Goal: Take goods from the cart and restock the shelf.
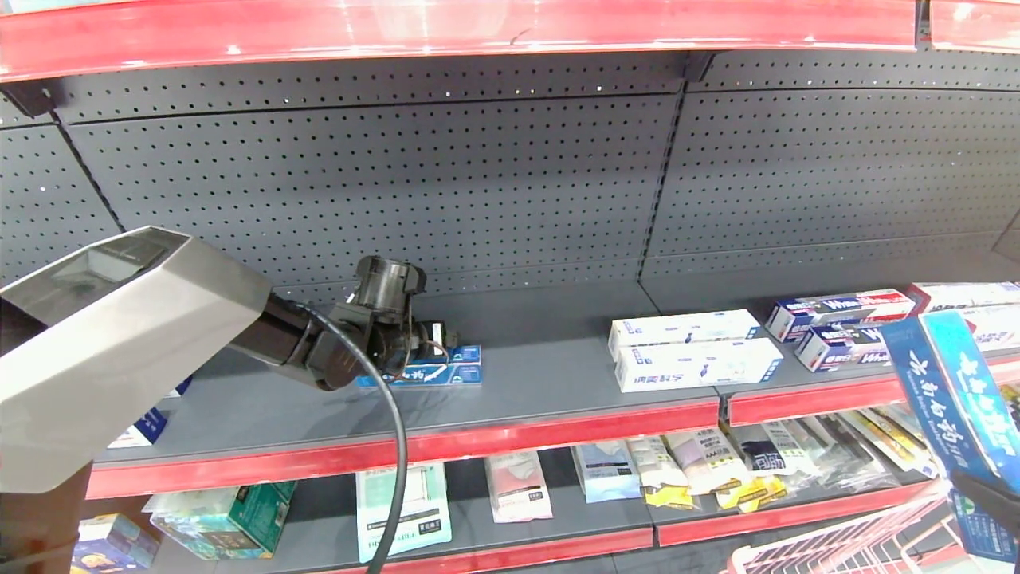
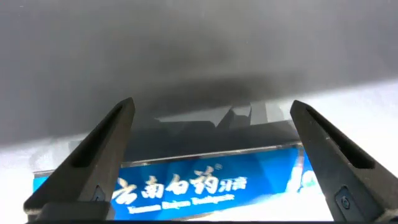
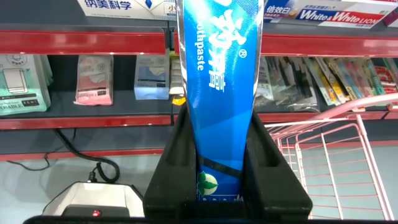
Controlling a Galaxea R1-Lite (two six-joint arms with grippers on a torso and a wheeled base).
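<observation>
1 blue box lies on the shelf between the left gripper's wide jaws. The 2nd blue box sits pinched in the right gripper's jaws, near the cart. 2 white boxes lie well apart from the left jaws.

Your head camera looks forward and slightly down from close in front of the shelf, taking in its perforated back panel, the packets on the level below and a corner of the cart at the near right. Your left wrist camera sits very near the shelf board, facing the back panel past the left gripper. It shares with the head view the flat blue box at the left. Your right wrist camera looks from lower and farther back, along the held blue box toward the shelf's front. It shares the packets, the cart and the white boxes with the head view.
</observation>
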